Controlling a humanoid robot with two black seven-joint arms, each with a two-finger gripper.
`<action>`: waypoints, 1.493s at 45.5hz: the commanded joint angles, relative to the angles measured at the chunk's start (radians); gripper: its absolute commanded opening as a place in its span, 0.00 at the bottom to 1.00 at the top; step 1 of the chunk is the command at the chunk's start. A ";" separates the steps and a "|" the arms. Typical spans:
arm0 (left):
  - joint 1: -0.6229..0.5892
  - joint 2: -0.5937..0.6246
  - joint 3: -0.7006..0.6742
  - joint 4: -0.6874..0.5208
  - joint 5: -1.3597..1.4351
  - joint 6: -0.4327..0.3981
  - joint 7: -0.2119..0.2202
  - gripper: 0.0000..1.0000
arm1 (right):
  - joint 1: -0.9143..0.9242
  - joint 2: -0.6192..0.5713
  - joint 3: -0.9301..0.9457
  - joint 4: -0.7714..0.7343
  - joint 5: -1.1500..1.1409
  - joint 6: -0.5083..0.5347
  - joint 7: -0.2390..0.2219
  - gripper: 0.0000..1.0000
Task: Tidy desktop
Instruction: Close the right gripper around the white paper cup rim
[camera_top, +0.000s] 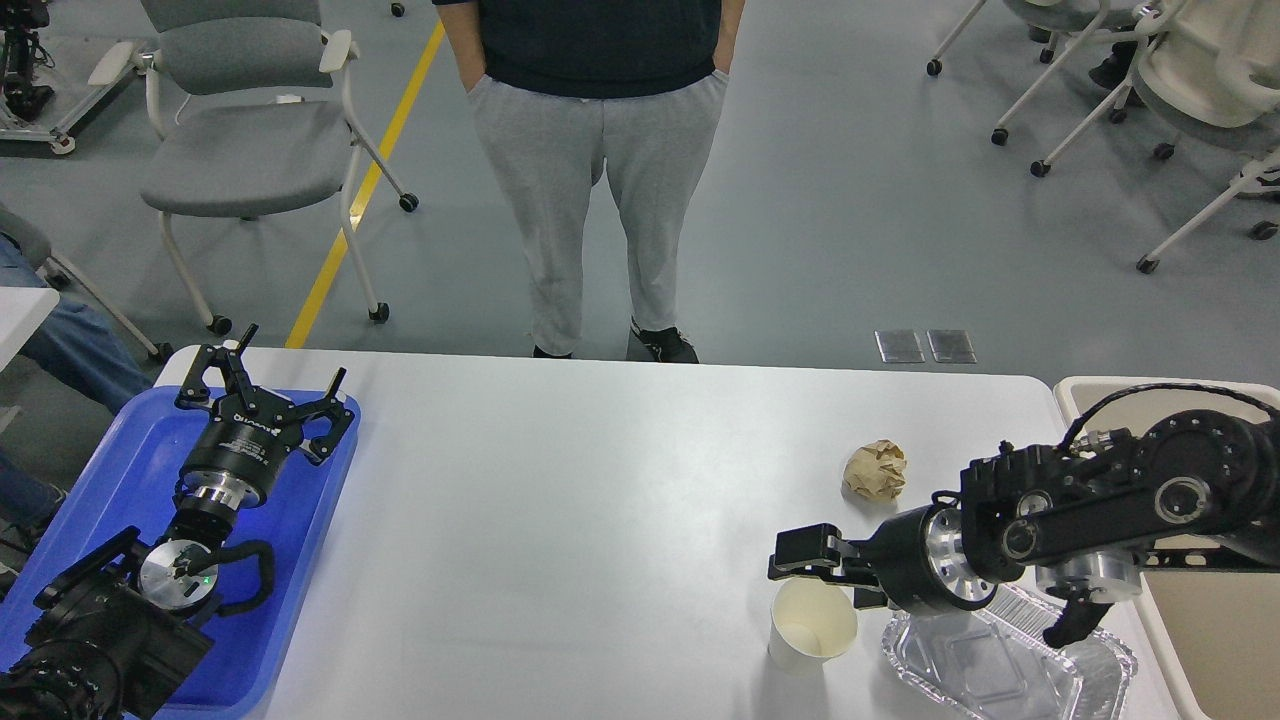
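left gripper (268, 382) jaws wide over blue tray (120, 470), desktop (600, 500) left edge | right gripper (800, 560) jaws unclear, above paper cup (812, 622) near front edge

One cup (812, 620), one paper ball (875, 470)
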 joint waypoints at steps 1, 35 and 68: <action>0.000 0.000 0.000 0.000 0.000 0.000 0.000 1.00 | 0.010 -0.003 -0.036 0.001 -0.010 -0.003 0.000 1.00; 0.000 0.000 0.000 0.000 0.000 0.000 0.000 1.00 | -0.194 0.014 -0.050 -0.110 -0.088 -0.134 0.072 0.93; 0.000 0.000 0.000 0.000 0.000 0.000 0.000 1.00 | -0.222 0.020 -0.056 -0.104 -0.124 -0.226 0.202 0.00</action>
